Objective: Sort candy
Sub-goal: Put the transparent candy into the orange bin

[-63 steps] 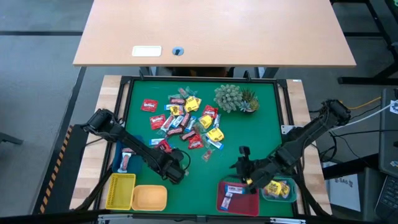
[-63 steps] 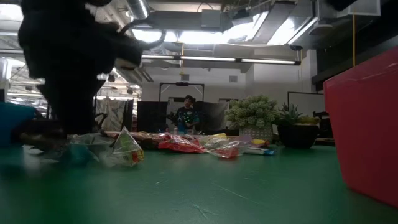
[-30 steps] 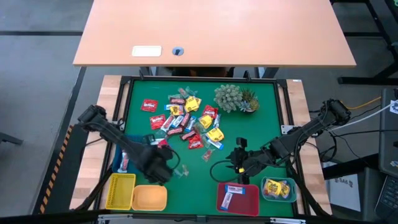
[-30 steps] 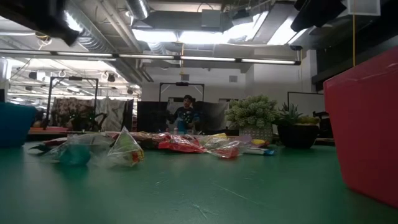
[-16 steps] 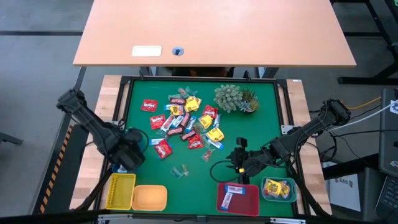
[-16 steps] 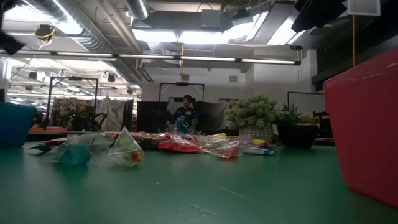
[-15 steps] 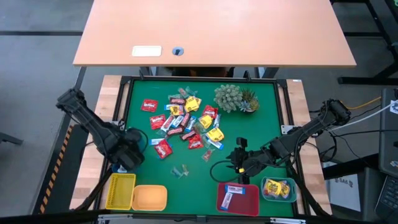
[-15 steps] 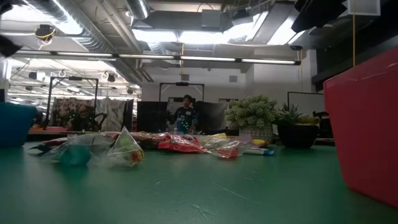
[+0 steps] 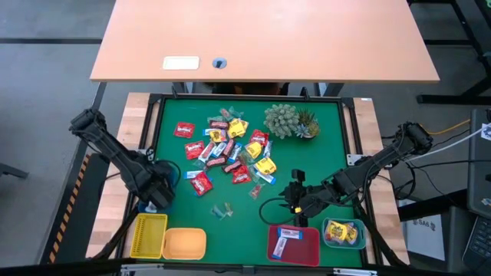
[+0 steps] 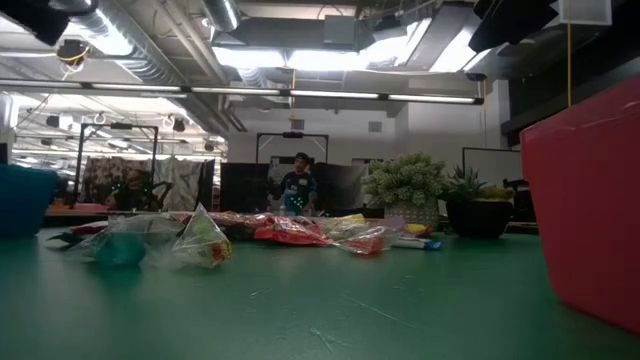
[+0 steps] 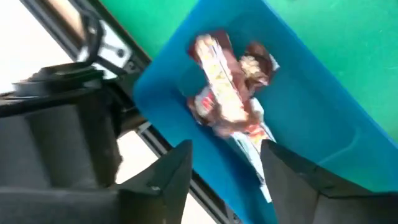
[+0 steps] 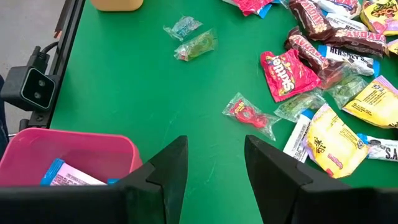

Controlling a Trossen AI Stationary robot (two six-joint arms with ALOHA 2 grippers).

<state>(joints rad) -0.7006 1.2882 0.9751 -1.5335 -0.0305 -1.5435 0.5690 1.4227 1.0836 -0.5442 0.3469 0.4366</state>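
Over the blue tray (image 11: 311,137) at the left edge of the green surface (image 9: 322,165), the left pincer (image 11: 224,165) hangs with its fingers spread and empty, dark-red and white wrapped sweets (image 11: 227,102) lying in the tray beneath it; the right pincer (image 12: 214,162) hovers above bare mat just beside the red tray (image 9: 294,244), fingers apart with nothing between them. Most of the candy (image 9: 230,146) remains heaped mid-surface beside the spiky green plant (image 9: 285,120), with two clear-wrapped pieces (image 9: 223,209) lying apart nearer the yellow tray (image 9: 149,234) and orange tray (image 9: 184,244); yellow pieces sit in the teal tray (image 9: 344,233).
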